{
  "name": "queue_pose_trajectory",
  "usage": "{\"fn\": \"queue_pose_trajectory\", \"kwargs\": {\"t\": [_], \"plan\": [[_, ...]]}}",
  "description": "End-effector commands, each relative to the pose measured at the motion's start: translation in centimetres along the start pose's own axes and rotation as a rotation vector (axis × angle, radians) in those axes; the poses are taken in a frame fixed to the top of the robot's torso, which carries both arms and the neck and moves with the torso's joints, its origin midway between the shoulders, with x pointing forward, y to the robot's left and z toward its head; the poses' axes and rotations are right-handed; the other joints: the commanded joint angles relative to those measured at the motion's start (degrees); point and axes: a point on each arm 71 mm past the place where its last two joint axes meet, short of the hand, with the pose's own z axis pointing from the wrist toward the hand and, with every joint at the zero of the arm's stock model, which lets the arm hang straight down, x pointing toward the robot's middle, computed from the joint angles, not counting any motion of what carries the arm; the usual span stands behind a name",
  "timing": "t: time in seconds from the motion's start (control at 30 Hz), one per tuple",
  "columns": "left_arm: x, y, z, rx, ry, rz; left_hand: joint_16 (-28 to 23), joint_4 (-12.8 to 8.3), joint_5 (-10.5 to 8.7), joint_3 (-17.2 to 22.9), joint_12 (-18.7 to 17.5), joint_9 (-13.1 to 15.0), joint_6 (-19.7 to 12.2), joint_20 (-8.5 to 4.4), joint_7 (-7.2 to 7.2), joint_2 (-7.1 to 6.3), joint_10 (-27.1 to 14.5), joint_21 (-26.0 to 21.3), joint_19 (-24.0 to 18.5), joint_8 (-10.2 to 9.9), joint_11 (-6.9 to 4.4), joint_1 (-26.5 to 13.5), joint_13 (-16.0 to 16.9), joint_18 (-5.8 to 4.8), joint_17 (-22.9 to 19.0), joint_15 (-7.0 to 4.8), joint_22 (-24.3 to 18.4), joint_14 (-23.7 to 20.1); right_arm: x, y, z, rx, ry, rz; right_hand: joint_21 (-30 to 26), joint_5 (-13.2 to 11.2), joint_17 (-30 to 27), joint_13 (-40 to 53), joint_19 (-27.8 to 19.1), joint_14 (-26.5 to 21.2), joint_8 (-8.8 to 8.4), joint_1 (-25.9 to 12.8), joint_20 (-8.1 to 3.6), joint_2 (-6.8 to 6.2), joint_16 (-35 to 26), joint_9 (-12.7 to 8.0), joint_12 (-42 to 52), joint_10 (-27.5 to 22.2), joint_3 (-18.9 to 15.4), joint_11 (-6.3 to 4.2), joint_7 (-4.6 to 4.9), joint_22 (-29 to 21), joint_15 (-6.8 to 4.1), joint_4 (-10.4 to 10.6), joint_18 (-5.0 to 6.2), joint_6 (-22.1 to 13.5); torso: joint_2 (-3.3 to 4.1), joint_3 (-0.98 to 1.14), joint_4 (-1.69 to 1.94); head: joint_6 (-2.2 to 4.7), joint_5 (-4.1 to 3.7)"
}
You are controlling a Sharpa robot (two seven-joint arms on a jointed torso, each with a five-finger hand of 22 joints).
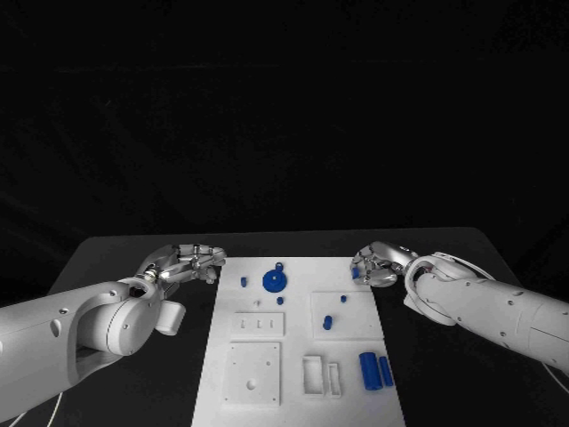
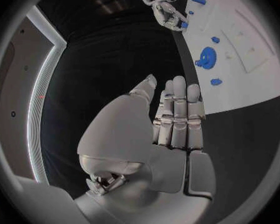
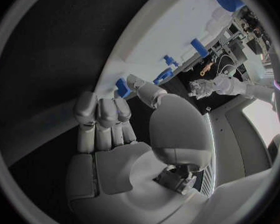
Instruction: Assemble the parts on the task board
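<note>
Task board (image 1: 300, 356), a white plate, lies in the middle of the black table (image 1: 131, 253); used here as the landmark.

Left hand (image 1: 185, 263) sits just off the board's far left corner, over bare table. In the left wrist view its fingers (image 2: 177, 109) are straight and pressed close together, thumb alongside, nothing in the palm. Not touching the board.

Right hand (image 1: 374, 265) sits at the board's far right corner. A small blue part (image 3: 122, 87) shows right at its fingertips at the board edge. Fingers (image 3: 102, 112) are curled in, bunched; whether they actually hold that part, cannot tell.

On the board: blue gear (image 1: 275, 282) near the far edge, left of centre, with a small blue peg (image 1: 244, 281) beside it toward the left hand. Two small blue pieces (image 1: 328, 318) sit on the raised block right of centre. Two blue cylinders (image 1: 372, 370) lie side by side at the near right edge, next to a white rectangular frame (image 1: 322, 374). A square white plate (image 1: 254, 374) occupies the near left part.
</note>
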Motion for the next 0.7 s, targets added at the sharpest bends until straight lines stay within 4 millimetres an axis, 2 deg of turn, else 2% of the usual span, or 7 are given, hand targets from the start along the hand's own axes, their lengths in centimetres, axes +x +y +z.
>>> {"fn": "queue_pose_trajectory", "kwargs": {"t": [0.03,0.23,0.5,0.7], "plan": [[0.24,-0.10,0.03,0.007,0.017,-0.005,0.2,0.3,-0.21,-0.1,-0.3,0.1,0.4,-0.42,0.04,0.06,0.2,0.2,0.0,-0.3,0.06,0.5,0.1,0.65,-0.1,0.04,0.2,-0.3,0.03,0.07,0.01,-0.002,-0.005,-0.006,0.1,-0.4,0.1,0.0,-0.1,-0.1,0.39,-0.1,0.09,0.63,-0.3,0.1,0.2,0.4,0.6,-0.17,0.89,0.9,-0.20,0.0,7.09,1.8,0.02,0.03,0.02,0.00,0.02],[0.22,-0.10,0.03,0.007,0.017,-0.005,0.2,0.3,-0.22,-0.1,-0.4,0.1,0.4,-0.43,0.04,0.07,0.2,0.2,0.0,-0.3,0.06,0.5,0.1,0.65,-0.1,0.04,0.2,-0.3,-0.08,0.17,0.02,-0.004,-0.024,-0.008,0.2,-1.3,0.2,0.1,-0.1,-0.1,0.99,0.1,0.04,1.33,-0.4,0.3,0.3,0.6,1.8,-0.62,0.41,0.9,-0.62,0.3,7.09,3.3,0.00,0.04,-0.03,-0.03,-0.01],[0.25,-0.10,0.03,0.007,0.017,-0.004,0.2,0.3,-0.22,-0.1,-0.4,0.1,0.4,-0.43,0.03,0.09,0.2,0.2,0.0,-0.3,0.06,0.6,0.1,0.66,-0.1,0.04,0.2,-0.3,-0.17,0.44,0.01,-0.007,-0.048,-0.018,0.4,-1.5,0.5,0.5,0.0,-0.1,2.22,-0.2,-0.01,3.14,-0.4,0.9,1.0,1.5,3.1,-1.50,-0.52,0.9,-1.43,0.8,7.09,5.9,0.00,0.03,0.05,-0.09,-0.02],[0.23,-0.09,0.02,0.007,0.018,-0.005,0.2,0.3,-0.22,-0.1,-0.4,0.1,0.5,-0.43,0.03,0.10,0.3,0.2,0.0,-0.3,0.05,0.6,0.1,0.66,-0.1,0.04,0.2,-0.3,-0.20,0.74,0.03,-0.004,-0.066,-0.018,0.5,-1.5,0.6,0.9,0.0,0.0,2.66,-0.4,-0.07,3.50,-0.3,1.2,1.5,2.1,3.2,-1.83,-0.86,1.0,-1.73,0.5,7.09,6.6,0.00,-0.01,0.03,-0.11,0.01]]}}
